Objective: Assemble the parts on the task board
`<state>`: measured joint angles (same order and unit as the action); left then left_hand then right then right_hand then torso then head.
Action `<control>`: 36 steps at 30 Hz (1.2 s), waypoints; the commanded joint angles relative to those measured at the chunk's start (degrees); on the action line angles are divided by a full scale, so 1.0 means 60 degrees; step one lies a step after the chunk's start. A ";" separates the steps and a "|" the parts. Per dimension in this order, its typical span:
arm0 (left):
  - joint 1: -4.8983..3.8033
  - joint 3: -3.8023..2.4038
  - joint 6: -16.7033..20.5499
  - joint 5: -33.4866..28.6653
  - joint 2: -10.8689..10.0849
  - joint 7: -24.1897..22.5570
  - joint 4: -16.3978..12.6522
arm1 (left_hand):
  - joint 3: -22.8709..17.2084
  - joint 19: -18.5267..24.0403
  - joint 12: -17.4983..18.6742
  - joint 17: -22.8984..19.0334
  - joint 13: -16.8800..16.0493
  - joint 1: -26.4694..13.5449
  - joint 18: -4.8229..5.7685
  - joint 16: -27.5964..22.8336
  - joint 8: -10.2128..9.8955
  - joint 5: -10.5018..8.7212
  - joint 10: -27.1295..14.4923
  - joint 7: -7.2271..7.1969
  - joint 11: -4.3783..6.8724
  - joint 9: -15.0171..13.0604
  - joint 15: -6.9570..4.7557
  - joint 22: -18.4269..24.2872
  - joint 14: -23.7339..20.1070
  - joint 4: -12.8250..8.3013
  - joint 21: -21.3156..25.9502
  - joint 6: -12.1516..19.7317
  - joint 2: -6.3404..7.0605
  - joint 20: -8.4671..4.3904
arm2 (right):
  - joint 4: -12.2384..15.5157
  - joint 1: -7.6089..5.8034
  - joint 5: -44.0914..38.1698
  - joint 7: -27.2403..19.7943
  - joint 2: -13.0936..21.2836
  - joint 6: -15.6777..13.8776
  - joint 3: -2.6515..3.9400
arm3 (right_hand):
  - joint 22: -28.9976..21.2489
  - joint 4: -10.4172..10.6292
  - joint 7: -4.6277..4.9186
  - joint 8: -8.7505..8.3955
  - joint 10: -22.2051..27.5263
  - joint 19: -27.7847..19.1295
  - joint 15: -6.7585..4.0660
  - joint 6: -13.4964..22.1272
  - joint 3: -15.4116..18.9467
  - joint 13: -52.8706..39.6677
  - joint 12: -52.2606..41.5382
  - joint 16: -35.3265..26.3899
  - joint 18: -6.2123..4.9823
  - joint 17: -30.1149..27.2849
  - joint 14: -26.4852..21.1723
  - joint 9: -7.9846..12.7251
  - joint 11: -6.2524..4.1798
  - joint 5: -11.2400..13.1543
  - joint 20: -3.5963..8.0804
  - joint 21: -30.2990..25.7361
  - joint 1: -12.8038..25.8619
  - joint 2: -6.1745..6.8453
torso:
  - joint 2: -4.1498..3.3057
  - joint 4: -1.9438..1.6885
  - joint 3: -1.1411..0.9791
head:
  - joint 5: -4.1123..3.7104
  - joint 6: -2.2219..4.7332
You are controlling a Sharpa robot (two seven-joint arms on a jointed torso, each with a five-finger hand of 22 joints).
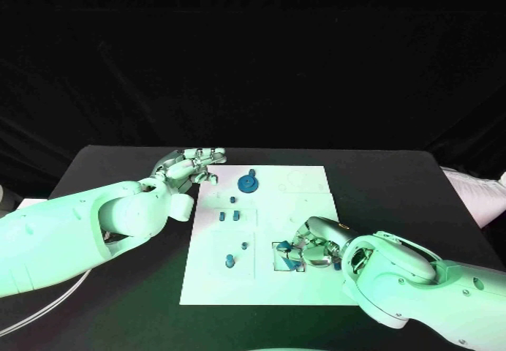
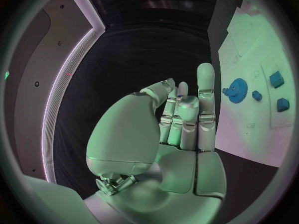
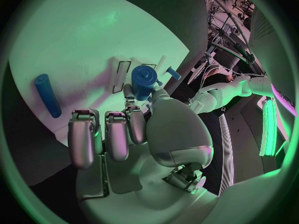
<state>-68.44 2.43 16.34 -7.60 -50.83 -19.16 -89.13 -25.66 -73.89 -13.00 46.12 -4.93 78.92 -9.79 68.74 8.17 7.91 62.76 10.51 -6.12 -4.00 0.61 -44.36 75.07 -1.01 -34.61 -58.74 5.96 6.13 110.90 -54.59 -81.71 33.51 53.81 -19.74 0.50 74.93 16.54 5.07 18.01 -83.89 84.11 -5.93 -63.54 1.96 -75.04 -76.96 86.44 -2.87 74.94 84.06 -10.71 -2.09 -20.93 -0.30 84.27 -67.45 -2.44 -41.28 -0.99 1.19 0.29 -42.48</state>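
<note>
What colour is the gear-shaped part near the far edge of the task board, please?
The gear is blue, clearest in the left wrist view.

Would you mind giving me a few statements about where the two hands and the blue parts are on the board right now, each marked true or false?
1. The right hand is over the near right part of the task board. True.
2. The left hand grips the blue gear. False: it holds nothing and sits at the board's far left corner, apart from the gear.
3. The right hand's fingers are closed around a blue cylindrical part. True, as the right wrist view shows.
4. The blue gear lies off the board on the black table. False: it sits on the board near its far edge.
5. A long blue peg lies on the board, untouched by either hand. True.
</note>
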 commanded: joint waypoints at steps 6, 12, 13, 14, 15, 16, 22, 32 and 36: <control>-0.0002 -0.0006 -0.0192 0.0038 0.0004 -0.0032 -0.0033 | 0.0018 0.0033 -0.0056 -0.0013 0.0011 -0.0038 -0.0094 0.0016 0.0032 0.0027 -0.0080 -0.0013 -0.0001 0.0000 0.0059 0.0015 -0.0036 -0.0034 0.0061 0.0086 0.0055 0.0038 | -0.0061 0.0023 -0.0276 0.0163 -0.0097 0.0548 -0.0016 | 0.1144 0.0021 -0.0675 0.0179 -0.0491 0.0445 -0.0109 -0.0773 0.0468 -0.1038 -0.0141 0.0038 0.0140 0.1276 0.0771 -0.0908 -0.0170 0.0692 0.0107 -0.0012 0.0595 0.0053 | 0.0003 -0.0012 -0.0005 | 0.0009 0.0005; -0.0003 -0.0006 -0.0196 0.0038 -0.0003 -0.0023 -0.0034 | 0.0018 0.0033 -0.0056 -0.0013 0.0011 -0.0038 -0.0094 0.0016 0.0032 0.0027 -0.0080 -0.0013 -0.0001 0.0000 0.0059 0.0015 -0.0036 -0.0034 0.0061 0.0086 0.0055 0.0038 | -0.0092 0.0023 -0.0550 0.0179 -0.0123 0.0507 -0.0016 | 0.1112 0.0017 -0.0674 0.0195 -0.0479 0.0431 -0.0111 -0.0730 0.1103 -0.1029 -0.0033 0.0014 0.0132 0.1240 0.0764 -0.1088 -0.0172 0.1834 0.0117 -0.0047 0.1131 0.0043 | -0.0003 -0.0010 -0.0006 | 0.0027 0.0003; -0.0003 -0.0006 -0.0198 0.0038 -0.0004 -0.0021 -0.0034 | 0.0018 0.0033 -0.0056 -0.0013 0.0011 -0.0038 -0.0094 0.0016 0.0032 0.0027 -0.0080 -0.0013 -0.0001 0.0000 0.0059 0.0015 -0.0036 -0.0034 0.0061 0.0086 0.0055 0.0038 | -0.0096 0.0023 -0.0605 0.0182 -0.0124 0.0495 -0.0016 | 0.1104 0.0013 -0.0670 0.0196 -0.0479 0.0427 -0.0110 -0.0720 0.1207 -0.1034 -0.0022 0.0011 0.0130 0.1237 0.0763 -0.1119 -0.0172 0.1999 0.0116 -0.0055 0.1176 0.0046 | -0.0003 -0.0010 -0.0006 | 0.0027 0.0003; -0.0003 -0.0006 -0.0199 0.0038 -0.0005 -0.0020 -0.0034 | 0.0018 0.0033 -0.0056 -0.0013 0.0011 -0.0038 -0.0094 0.0016 0.0032 0.0027 -0.0080 -0.0013 -0.0001 0.0000 0.0059 0.0015 -0.0036 -0.0034 0.0061 0.0086 0.0055 0.0038 | -0.0099 0.0023 -0.0648 0.0184 -0.0124 0.0484 -0.0016 | 0.1099 0.0020 -0.0672 0.0196 -0.0478 0.0425 -0.0110 -0.0715 0.1267 -0.1035 -0.0016 0.0009 0.0129 0.1234 0.0763 -0.1133 -0.0167 0.2105 0.0115 -0.0060 0.1205 0.0060 | -0.0003 -0.0010 -0.0006 | 0.0027 0.0003; -0.0003 -0.0006 -0.0200 0.0038 -0.0006 -0.0019 -0.0034 | 0.0018 0.0033 -0.0056 -0.0013 0.0011 -0.0038 -0.0094 0.0016 0.0032 0.0027 -0.0080 -0.0013 -0.0001 0.0000 0.0059 0.0015 -0.0036 -0.0034 0.0061 0.0086 0.0055 0.0038 | -0.0103 0.0023 -0.0703 0.0187 -0.0122 0.0474 -0.0016 | 0.1094 0.0020 -0.0671 0.0197 -0.0477 0.0423 -0.0110 -0.0710 0.1327 -0.1036 -0.0007 0.0006 0.0128 0.1230 0.0762 -0.1152 -0.0165 0.2199 0.0114 -0.0064 0.1224 0.0066 | 0.0000 -0.0013 -0.0005 | 0.0018 0.0005; -0.0003 -0.0006 -0.0201 0.0038 -0.0007 -0.0017 -0.0035 | 0.0022 0.0035 -0.0068 -0.0023 0.0011 -0.0048 -0.0094 0.0015 0.0040 0.0026 -0.0093 -0.0012 -0.0003 -0.0001 0.0061 0.0015 -0.0041 -0.0032 0.0062 0.0087 0.0054 0.0040 | -0.0105 0.0023 -0.0761 0.0191 -0.0120 0.0456 -0.0016 | 0.1088 0.0018 -0.0670 0.0196 -0.0476 0.0421 -0.0109 -0.0704 0.1371 -0.1035 0.0003 0.0003 0.0126 0.1223 0.0761 -0.1165 -0.0164 0.2254 0.0114 -0.0069 0.1230 0.0072 | 0.0000 -0.0013 -0.0005 | 0.0018 0.0005; -0.0003 -0.0006 -0.0212 0.0038 -0.0016 -0.0003 -0.0035 | 0.0025 0.0036 -0.0075 -0.0029 0.0012 -0.0054 -0.0094 0.0014 0.0045 0.0025 -0.0102 -0.0011 -0.0004 -0.0001 0.0062 0.0016 -0.0044 -0.0031 0.0063 0.0088 0.0053 0.0041 | -0.0073 0.0023 -0.1111 0.0199 -0.0102 0.0266 -0.0015 | 0.1067 0.0031 -0.0662 0.0194 -0.0464 0.0411 -0.0102 -0.0664 0.1786 -0.1028 0.0087 -0.0015 0.0120 0.1199 0.0757 -0.1284 -0.0151 0.2920 0.0106 -0.0095 0.1460 0.0173 | -0.0004 -0.0010 -0.0016 | 0.0007 0.0019; -0.0002 -0.0005 -0.0253 0.0038 -0.0023 0.0022 -0.0029 | 0.0031 0.0038 -0.0082 -0.0044 0.0013 -0.0063 -0.0094 0.0009 0.0046 0.0024 -0.0114 -0.0008 -0.0007 0.0000 0.0064 0.0016 -0.0050 -0.0030 0.0065 0.0096 0.0058 0.0042 | 0.0181 0.0027 -0.1415 0.0132 0.0068 -0.0049 -0.0009 | 0.1099 0.0004 -0.0663 0.0200 -0.0481 0.0426 -0.0101 -0.0658 0.1924 -0.1071 0.0064 0.0004 0.0127 0.1246 0.0766 -0.1363 -0.0159 0.2973 0.0108 -0.0077 0.1534 0.0410 | -0.0004 -0.0022 -0.0021 | -0.0006 0.0033; -0.0001 -0.0005 -0.0257 0.0038 -0.0029 0.0027 -0.0026 | 0.0031 0.0038 -0.0082 -0.0044 0.0013 -0.0063 -0.0094 0.0009 0.0046 0.0024 -0.0114 -0.0008 -0.0007 0.0000 0.0064 0.0016 -0.0050 -0.0030 0.0065 0.0096 0.0058 0.0042 | 0.0340 0.0027 -0.1397 0.0068 0.0179 0.0006 -0.0007 | 0.1127 -0.0276 -0.0669 0.0204 -0.0501 0.0437 -0.0106 -0.0647 0.1709 -0.1127 0.0029 0.0011 0.0133 0.1265 0.0770 -0.1453 -0.0164 0.2887 0.0111 -0.0063 0.0570 0.0477 | 0.0000 -0.0018 -0.0011 | 0.0000 0.0032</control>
<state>-68.43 2.43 16.05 -7.60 -51.02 -18.86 -89.16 -25.66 -73.89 -13.31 45.92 -4.93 78.92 -9.79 68.74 8.16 7.91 62.33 10.32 -6.14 -4.00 0.81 -44.32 74.86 -1.01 -34.61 -58.55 5.96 6.13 112.55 -54.50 -88.61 34.45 54.78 -19.36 0.45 74.91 15.28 0.92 19.38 -84.03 83.91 -6.65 -67.84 12.36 -75.04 -76.42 86.44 -3.00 74.91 83.74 -19.36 -3.26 -3.30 -0.11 83.83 -62.99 0.33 -41.28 -1.10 1.09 0.23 -42.28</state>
